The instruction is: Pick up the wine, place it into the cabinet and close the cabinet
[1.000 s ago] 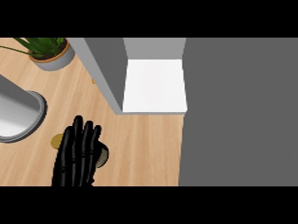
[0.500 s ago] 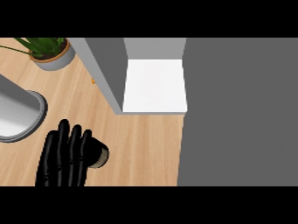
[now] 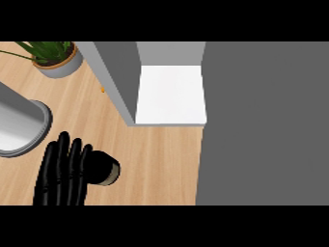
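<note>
I see the left hand (image 3: 63, 173) at the lower left of the wooden counter (image 3: 156, 164), its fingers straight and side by side, closed on nothing. The wine (image 3: 107, 169) stands upright just to its right, partly covered by the hand; I cannot tell if they touch. The cabinet (image 3: 171, 94) is well apart above, its white floor showing. A potted plant (image 3: 55, 59) sits top left.

Hand (image 3: 61, 176): shifting leftward over the table (image 3: 159, 159), fingers straight, coming off the wine bottle (image 3: 105, 169) to lie against its left side. Wine bottle: dark round body and pale rim becoming uncovered.
</note>
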